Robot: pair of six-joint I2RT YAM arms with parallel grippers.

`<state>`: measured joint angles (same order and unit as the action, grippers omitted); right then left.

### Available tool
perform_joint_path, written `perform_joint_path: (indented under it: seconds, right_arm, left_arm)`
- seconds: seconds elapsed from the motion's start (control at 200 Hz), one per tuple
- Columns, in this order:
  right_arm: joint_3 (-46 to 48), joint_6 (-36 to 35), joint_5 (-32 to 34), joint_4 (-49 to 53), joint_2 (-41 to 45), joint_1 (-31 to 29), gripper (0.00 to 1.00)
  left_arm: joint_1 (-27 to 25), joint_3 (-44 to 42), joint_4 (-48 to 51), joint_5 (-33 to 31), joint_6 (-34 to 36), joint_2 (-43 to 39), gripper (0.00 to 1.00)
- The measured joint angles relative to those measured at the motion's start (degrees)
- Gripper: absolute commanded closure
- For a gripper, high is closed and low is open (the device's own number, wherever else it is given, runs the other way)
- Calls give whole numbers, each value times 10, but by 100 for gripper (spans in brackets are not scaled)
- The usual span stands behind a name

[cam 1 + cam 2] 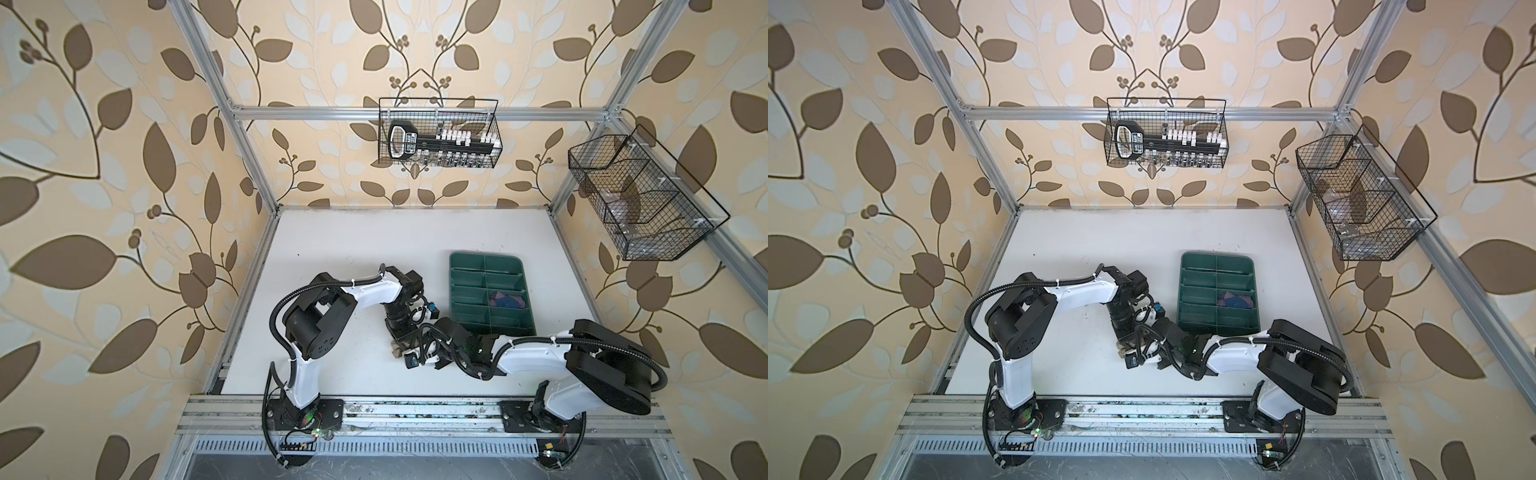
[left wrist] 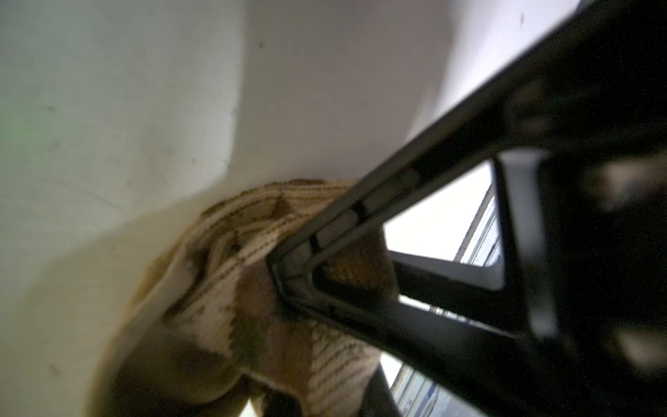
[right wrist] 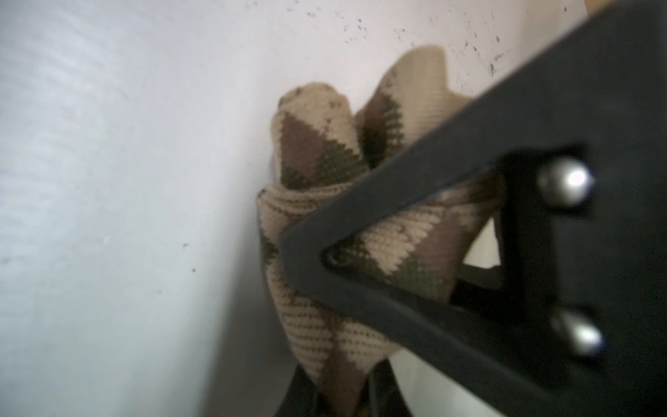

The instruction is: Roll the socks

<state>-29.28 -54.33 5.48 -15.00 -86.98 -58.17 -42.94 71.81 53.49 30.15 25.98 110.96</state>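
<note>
Tan sock (image 3: 314,144): bunched on your white table (image 1: 353,257), just beside the near left corner of the green tray (image 1: 453,282), between both arms. 
Left gripper (image 2: 285,278): you see its jaws closed, pinching the sock's fabric. 
Right gripper (image 3: 299,252): jaws pressed together on a fold of it. 
Purple sock (image 1: 508,300): crumpled in one tray compartment.

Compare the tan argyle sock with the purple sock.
The tan sock lies on the white table; the purple sock sits in a green tray compartment. The left gripper and right gripper pinch the tan sock; nothing touches the purple sock. Both are bundled up, not flat.
</note>
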Motion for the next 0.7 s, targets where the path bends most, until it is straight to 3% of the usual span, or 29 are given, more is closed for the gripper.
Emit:
perform_joint_path:
  seconds: [0.145,0.255,0.36,0.435,0.595,0.7]
  right_arm:
    - [-20,7,-1,30,-3,0,100]
    - [-40,11,-15,71,1,-1,100]
    - [-61,24,-40,126,8,4,100]
    - [-70,31,-56,165,19,10,100]
    - [-94,50,-96,263,37,24,100]
    - [-127,67,-127,334,36,41,100]
  left_arm:
    - [-1,-8,-3,-5,-11,-13,49]
    - [-6,-34,-22,-21,-23,-54,35]
    - [-6,-61,-56,-44,-30,-102,30]
    - [-6,-76,-75,-62,-35,-137,2]
    - [-7,-123,-115,-101,-62,-249,1]
    - [-10,-172,-146,-171,-85,-368,1]
